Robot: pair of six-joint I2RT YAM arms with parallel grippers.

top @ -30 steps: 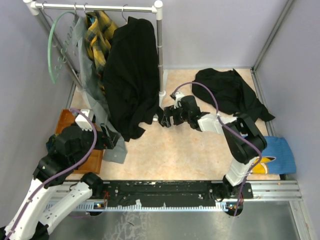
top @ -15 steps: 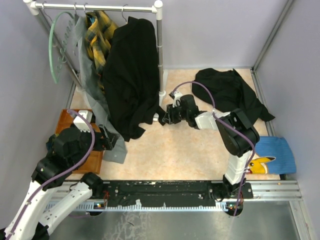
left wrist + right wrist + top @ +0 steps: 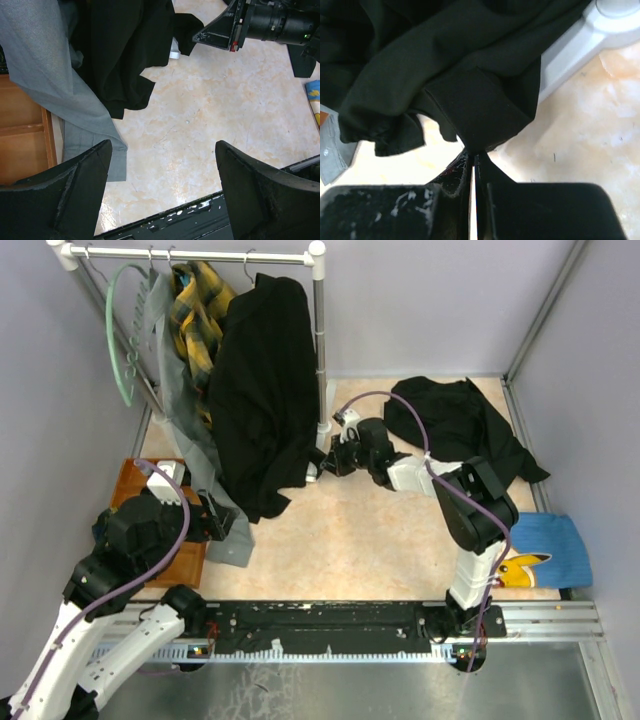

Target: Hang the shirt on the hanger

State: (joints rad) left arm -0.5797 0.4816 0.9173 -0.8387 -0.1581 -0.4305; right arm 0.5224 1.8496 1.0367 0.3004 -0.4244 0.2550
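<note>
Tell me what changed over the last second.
The right pincer slid farther toward the rack and shut on a dangling end of the hanging black shirt. The left pincer stayed open and parked; the black garment lying on the right didn't move.

No writing can be read (in any view).

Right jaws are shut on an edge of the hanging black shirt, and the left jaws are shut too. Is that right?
Not quite. The left jaws are open: the left wrist view shows them standing wide apart with nothing between them. The rest holds: in the right wrist view the right jaws are shut on an edge of the hanging black shirt.
</note>
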